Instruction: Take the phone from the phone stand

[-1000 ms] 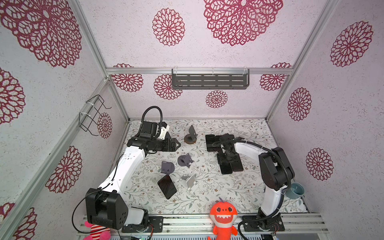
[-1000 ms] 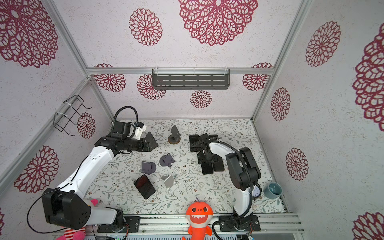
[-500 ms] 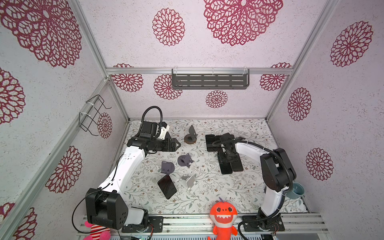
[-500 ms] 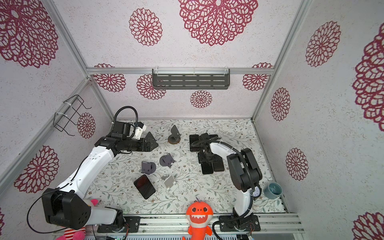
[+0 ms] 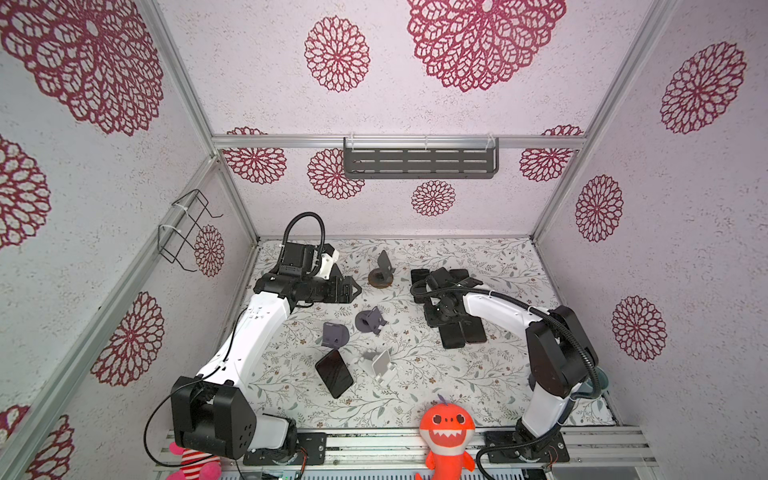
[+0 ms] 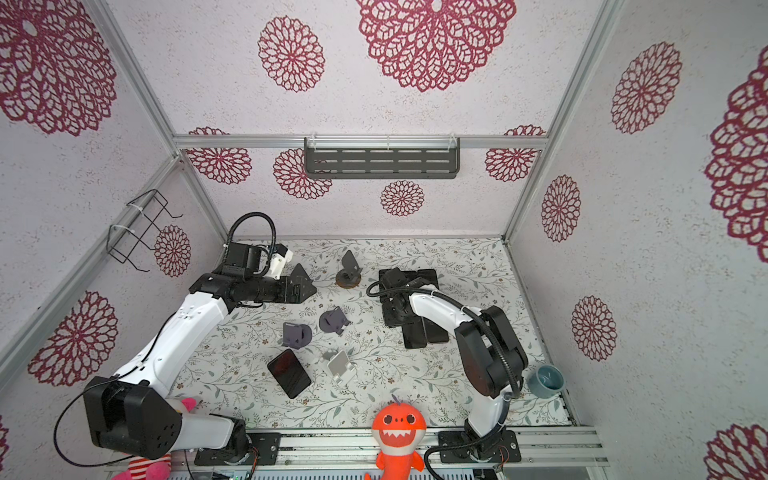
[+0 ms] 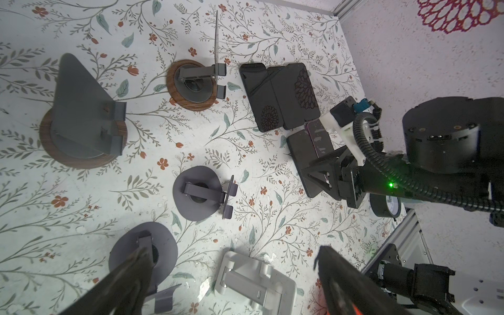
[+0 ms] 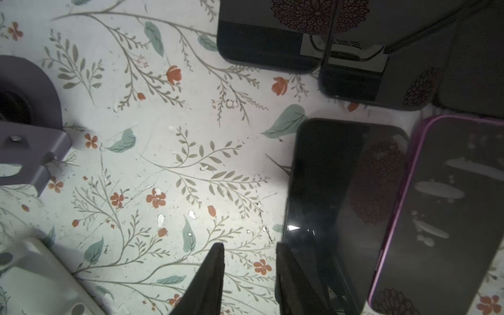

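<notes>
Top views first. I count six phones: a cluster of five phones (image 6: 424,334) under the right arm (image 5: 498,305), and a lone phone (image 5: 333,372), dark with a reddish sheen, just beside the white stand (image 5: 380,365). I can't tell whether it lies flat or propped. Four stands show here: the white one, a grey stand (image 5: 334,334), a second grey stand (image 5: 370,321) and a wood-base stand (image 5: 380,272). Against a second ago, the phones and stands sit where they did and the left arm (image 5: 257,332) keeps its pose. The right arm's elbow looks a shade nearer the front rail.

Left wrist view: five stands now, since a bigger wood-base stand (image 7: 79,122) shows close to the camera. All five are bare. The left gripper (image 7: 231,249) has its jaws spread wide with nothing between them, above the white stand.

Right wrist view: the right gripper (image 8: 249,246) has its fingers drawn close, a thin strip of table (image 8: 163,163) between them, gripping nothing. One finger overlaps a corner of the black phone (image 8: 327,191); contact I can't confirm. That phone lies flat on the table, off every stand. It is glossy and screen up, mirroring a red rosette, with its long edge just beside the purple-cased phone (image 8: 450,218). Three more phones lie beyond these two.
</notes>
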